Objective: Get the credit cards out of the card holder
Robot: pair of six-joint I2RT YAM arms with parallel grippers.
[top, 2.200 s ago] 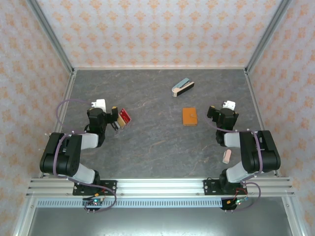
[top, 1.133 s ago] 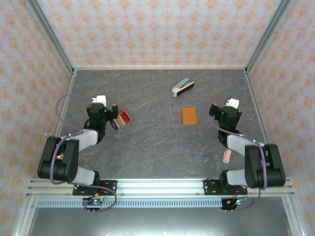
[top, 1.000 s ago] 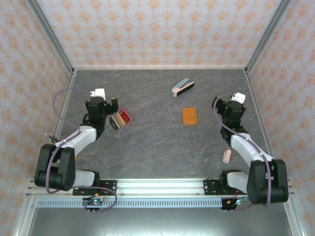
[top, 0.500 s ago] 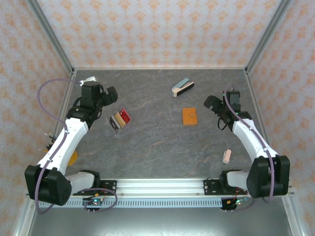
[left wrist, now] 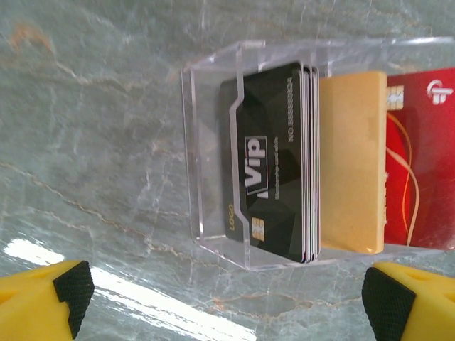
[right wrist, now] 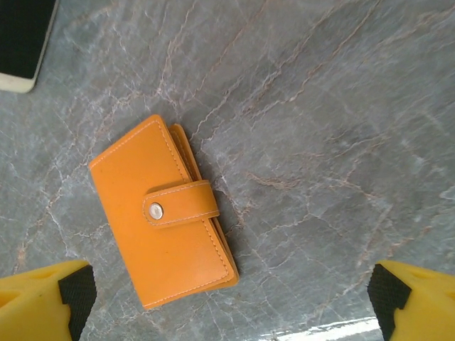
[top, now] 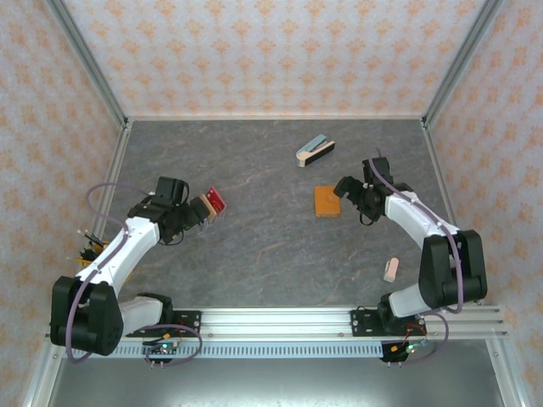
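On the grey table (top: 271, 263), the card holder (top: 327, 202) is seen right of centre, strap snapped shut — apparently no card removed yet; left gripper (left wrist: 229, 298) and right gripper (right wrist: 227, 298) are spread wide, nothing grasped

Robot test cell, lab-style rig, in view right now

A grey stone-look table (top: 271, 254) is boxed in by walls (top: 271, 51) papered in an orange pattern, with metal posts (top: 89, 61) rising from the table's far corners. Along its near edge runs a slotted aluminium rail (top: 271, 320). The left arm (top: 119, 250) and right arm (top: 416, 216) are bolted there, with purple cables (top: 97, 193) looping off them.
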